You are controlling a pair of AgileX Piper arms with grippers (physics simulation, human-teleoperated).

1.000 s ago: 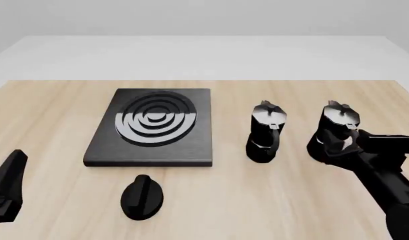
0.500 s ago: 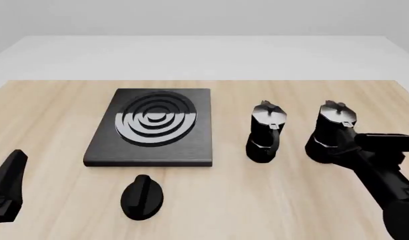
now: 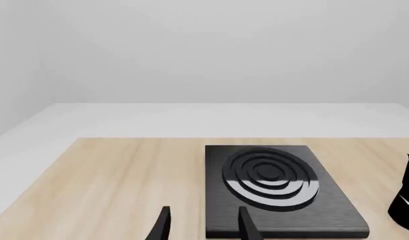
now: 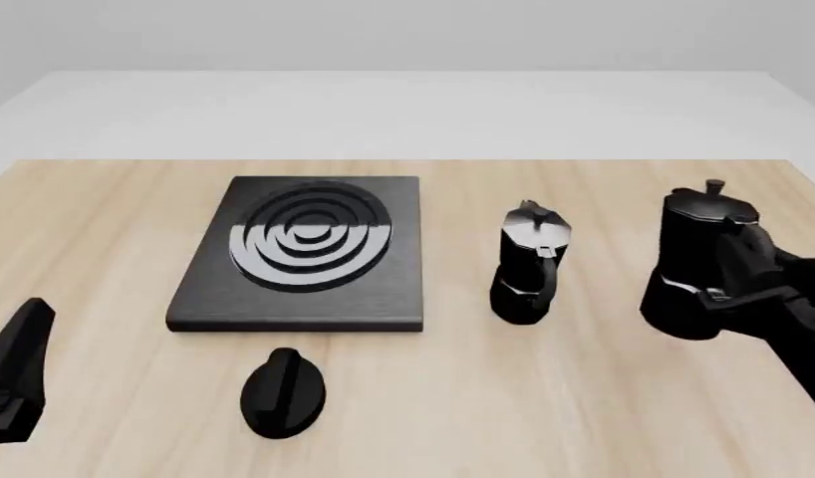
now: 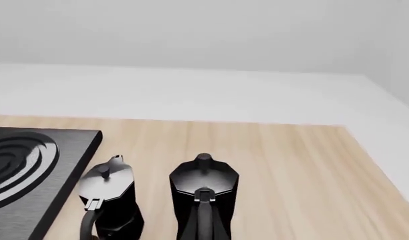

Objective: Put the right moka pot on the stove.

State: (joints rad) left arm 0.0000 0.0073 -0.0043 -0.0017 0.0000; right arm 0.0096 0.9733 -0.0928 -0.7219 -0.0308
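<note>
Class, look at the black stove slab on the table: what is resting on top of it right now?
Nothing sits on the stove; only its burner rings show. Both moka pots stand off to its right, the right moka pot at the right gripper. What lies beneath the slab is covered.

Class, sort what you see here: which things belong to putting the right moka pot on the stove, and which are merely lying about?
Belongs to the job:
right moka pot
stove
right claw, gripping that pot

Lying about:
second moka pot
oval knob
left claw, holding nothing
</note>
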